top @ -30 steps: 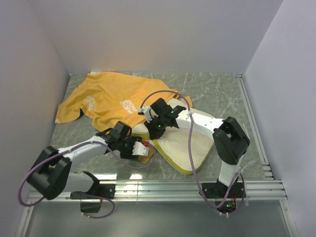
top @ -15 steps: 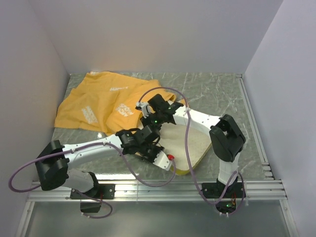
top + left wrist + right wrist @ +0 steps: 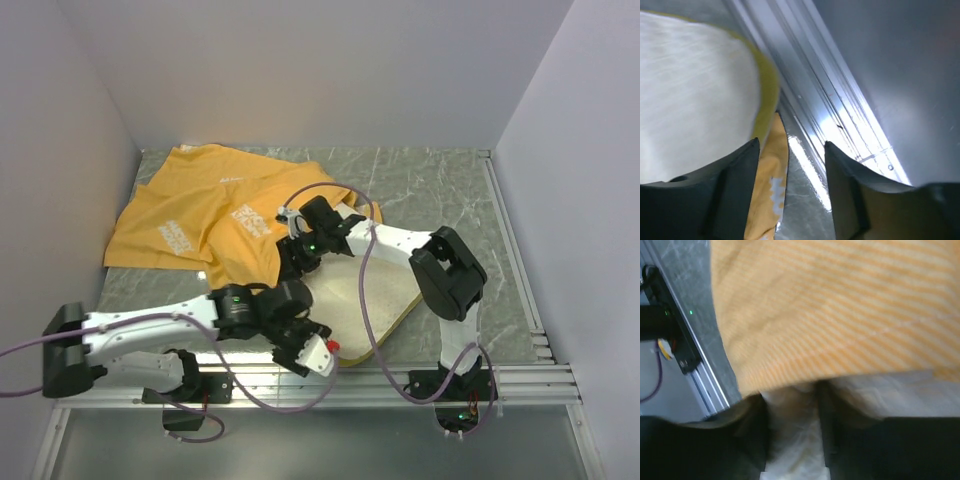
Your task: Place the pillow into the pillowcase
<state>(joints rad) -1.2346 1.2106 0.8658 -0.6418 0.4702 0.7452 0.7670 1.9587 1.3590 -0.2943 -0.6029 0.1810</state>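
We are seeing the left gripper (image 3: 791, 146) gaping at the near edge of the flat cream-white quilted pillow (image 3: 365, 290), the right gripper (image 3: 790, 392) straddling cream fabric, grip we cannot tell, the crumpled orange-yellow cloth pillowcase (image 3: 190, 205) overlapping the pillow's far-left corner, the marbled grey-green table (image 3: 440, 185) lying beneath, plain white walls (image 3: 320, 70) enclosing.

The left fingers (image 3: 732, 195) have swung away from the left edge of the pillow (image 3: 375, 300) and round to its near edge, so the yellow-green band now lies just to their left and the metal rail (image 3: 840, 115) just ahead, while the left arm's elbow has swung out to the left. The right fingers (image 3: 747, 440) have shifted slightly left, and the pillowcase (image 3: 200, 215) has slid with them, its orange-yellow edge now reaching further down over the pillow's left corner and along the tabletop (image 3: 440, 190).
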